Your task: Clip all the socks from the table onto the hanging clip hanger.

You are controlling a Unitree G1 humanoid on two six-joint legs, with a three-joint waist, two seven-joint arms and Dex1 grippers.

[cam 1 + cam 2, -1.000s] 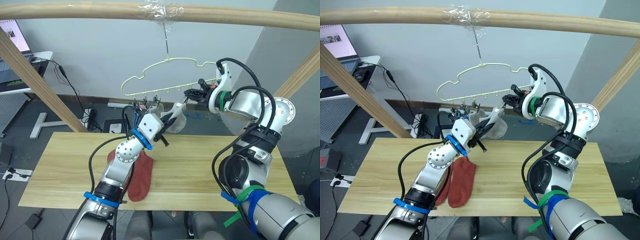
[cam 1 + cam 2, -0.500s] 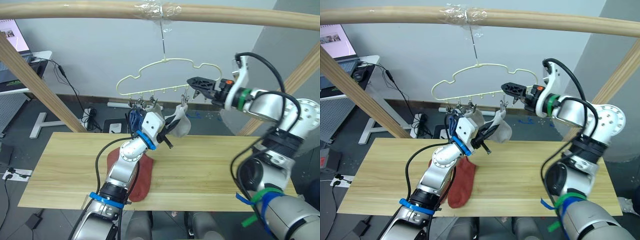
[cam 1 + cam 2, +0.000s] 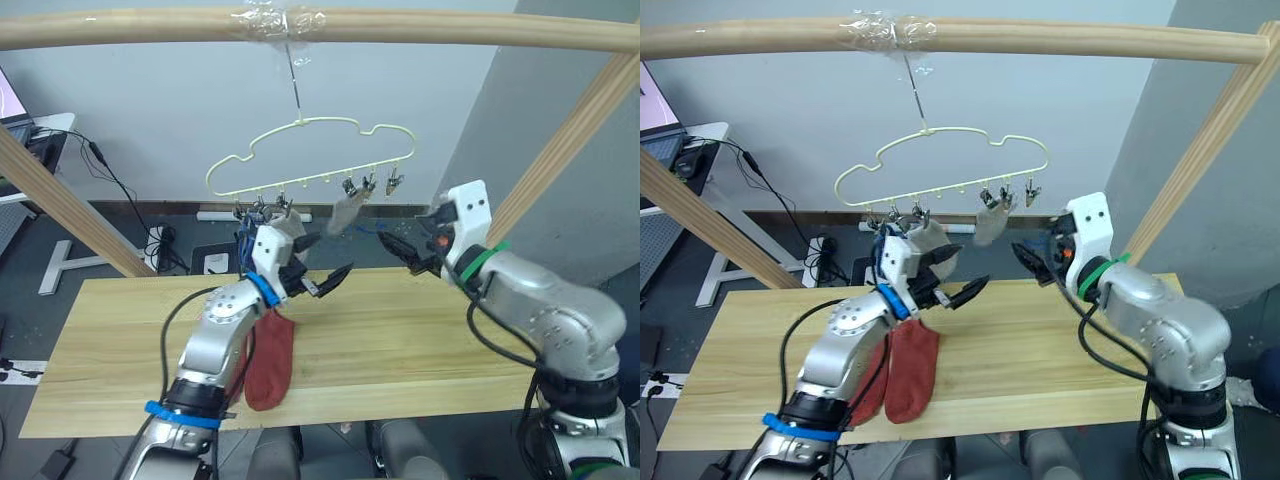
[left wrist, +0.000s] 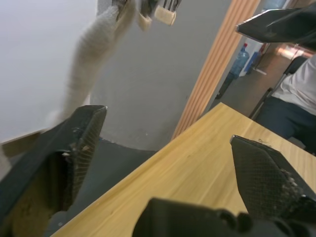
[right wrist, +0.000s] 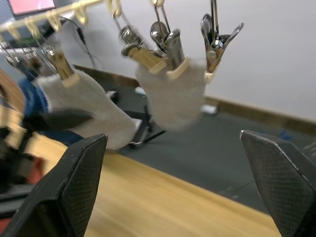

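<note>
Plank-wood table (image 3: pixel 400 340) bears soft rust-red socks (image 3: pixel 268 360) below wavy wire hanger (image 3: pixel 310 150).

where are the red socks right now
The rust-red socks lie on the table toward the robot's left, under the left arm, below and in front of the clip hanger.

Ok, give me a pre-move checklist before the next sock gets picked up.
1. Left tool empty and open: ok, nothing between its fingers.
2. Right tool empty and open: ok, the right wrist view shows its fingers wide apart.
3. Latest light grey sock held by a clip on the clip hanger: ok, it hangs free of both tools.
4. Rust-red socks lying within the left arm's reach on the table: ok, just below that arm.
5. A free clip for the next sock: cannot tell which clips are empty.
</note>
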